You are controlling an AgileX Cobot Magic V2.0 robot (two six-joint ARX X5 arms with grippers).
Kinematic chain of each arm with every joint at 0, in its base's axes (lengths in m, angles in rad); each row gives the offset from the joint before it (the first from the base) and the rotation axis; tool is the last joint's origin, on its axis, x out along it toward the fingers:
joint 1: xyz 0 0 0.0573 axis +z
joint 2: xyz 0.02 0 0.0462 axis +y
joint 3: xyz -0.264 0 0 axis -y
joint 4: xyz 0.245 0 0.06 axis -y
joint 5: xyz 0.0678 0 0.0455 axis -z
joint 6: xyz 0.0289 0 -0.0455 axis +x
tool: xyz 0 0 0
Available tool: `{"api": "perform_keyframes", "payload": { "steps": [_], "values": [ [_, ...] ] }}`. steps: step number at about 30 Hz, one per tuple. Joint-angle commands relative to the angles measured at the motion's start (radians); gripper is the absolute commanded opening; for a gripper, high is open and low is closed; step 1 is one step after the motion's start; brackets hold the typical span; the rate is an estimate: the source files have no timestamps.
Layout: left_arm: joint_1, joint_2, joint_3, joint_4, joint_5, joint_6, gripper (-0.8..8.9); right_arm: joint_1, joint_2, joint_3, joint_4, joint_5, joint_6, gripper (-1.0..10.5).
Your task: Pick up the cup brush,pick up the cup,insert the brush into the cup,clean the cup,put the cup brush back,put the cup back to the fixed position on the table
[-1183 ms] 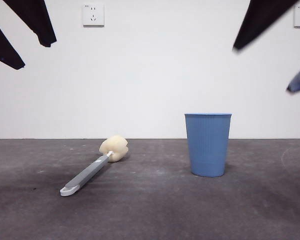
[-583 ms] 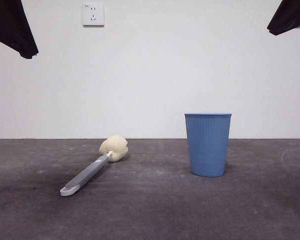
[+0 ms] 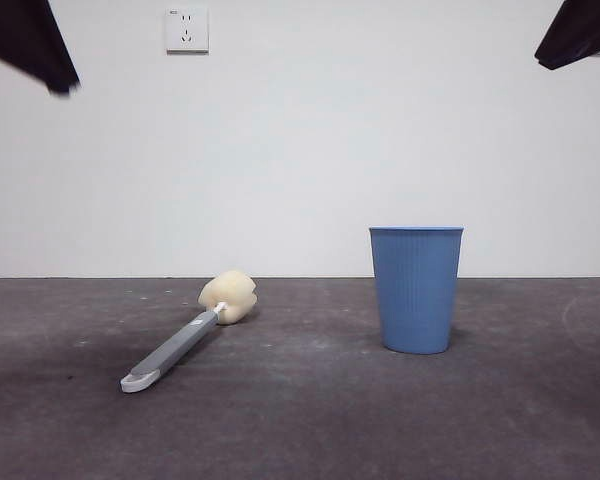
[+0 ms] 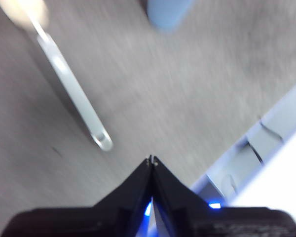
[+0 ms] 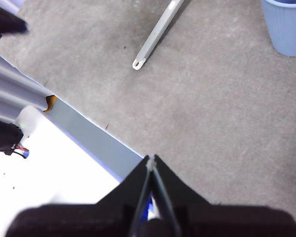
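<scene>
The cup brush (image 3: 180,342) lies flat on the table (image 3: 300,420) at centre left, its cream sponge head (image 3: 228,296) toward the wall and its white looped end nearest me. It also shows blurred in the left wrist view as the cup brush (image 4: 71,94) and in the right wrist view as the cup brush (image 5: 154,37). The light blue ribbed cup (image 3: 415,289) stands upright at centre right; the cup (image 5: 286,24) shows at a corner. My left gripper (image 4: 151,160) is shut and empty, high above the table. My right gripper (image 5: 151,159) is shut and empty too, raised near the table's edge.
A white wall with a socket (image 3: 186,29) backs the table. Black arm tips hang at the top left corner (image 3: 25,40) and top right corner (image 3: 578,35) of the front view. The table's edge and a pale frame (image 5: 79,133) show in the right wrist view.
The right arm has lifted up and out toward the top right corner of the front view. The brush and cup have not moved.
</scene>
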Motion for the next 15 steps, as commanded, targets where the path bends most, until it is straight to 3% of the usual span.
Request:
{"api": "perform_keyframes", "payload": {
  "steps": [1, 4, 7, 9, 15],
  "values": [
    [0.087, -0.106, -0.031, 0.2, 0.002, 0.139, -0.03, 0.002, 0.0, 0.003, 0.003, 0.003, 0.006, 0.0],
    [0.255, -0.283, -0.149, 0.556, 0.001, 0.168, -0.03, 0.002, 0.0, 0.003, 0.003, 0.003, 0.006, 0.0],
    [0.405, -0.471, -0.333, 0.784, -0.007, 0.167, -0.03, 0.002, 0.0, 0.003, 0.003, 0.003, 0.006, 0.0],
    [0.471, -0.581, -0.463, 0.826, -0.032, 0.166, -0.03, 0.002, 0.0, 0.003, 0.003, 0.003, 0.006, 0.0],
    [0.524, -0.755, -0.696, 0.821, -0.067, 0.127, -0.03, 0.002, 0.0, 0.003, 0.003, 0.003, 0.006, 0.0]
  ]
}}
